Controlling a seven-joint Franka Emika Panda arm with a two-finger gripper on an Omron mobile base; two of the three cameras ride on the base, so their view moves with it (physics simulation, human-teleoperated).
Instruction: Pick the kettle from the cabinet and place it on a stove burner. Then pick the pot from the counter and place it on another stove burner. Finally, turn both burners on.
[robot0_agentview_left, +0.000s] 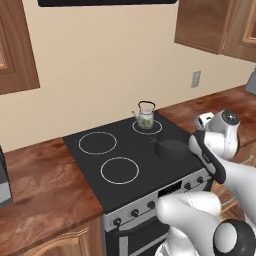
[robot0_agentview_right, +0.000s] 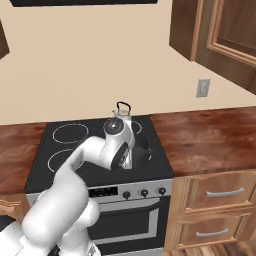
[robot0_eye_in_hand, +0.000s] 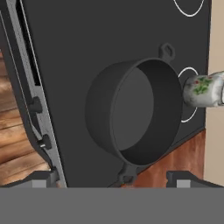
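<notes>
- The pot (robot0_eye_in_hand: 133, 111) sits on the black cooktop (robot0_agentview_left: 95, 165) at its front right corner; your hand view looks down into its open mouth. One small side handle points toward the left side of the range, the other toward the right edge.
- Your jaws stand wide apart with nothing between them; the two finger tips (robot0_eye_in_hand: 43, 179) flank the pot's near handle without touching it, as far as the hand view shows.
- The kettle (robot0_agentview_left: 145, 118) stands upright on the rear right burner, just behind the pot and apart from it. In the hand view its leaf-printed body (robot0_eye_in_hand: 202, 89) shows beside the pot's rim.
- The two left burners (robot0_agentview_left: 97, 142) are bare rings, giving you open room across the left half of the glass.
- The pot is close to the cooktop's right edge, where the reddish wood surface (robot0_agentview_right: 210, 137) begins; that surface is bare beside the range.
- The front edge with its row of knobs (robot0_agentview_right: 144, 192) lies just below the pot.
- Your arm's wrist (robot0_agentview_right: 117, 142) hangs over the cooktop's right half, hiding part of the pot in the right base view.
</notes>
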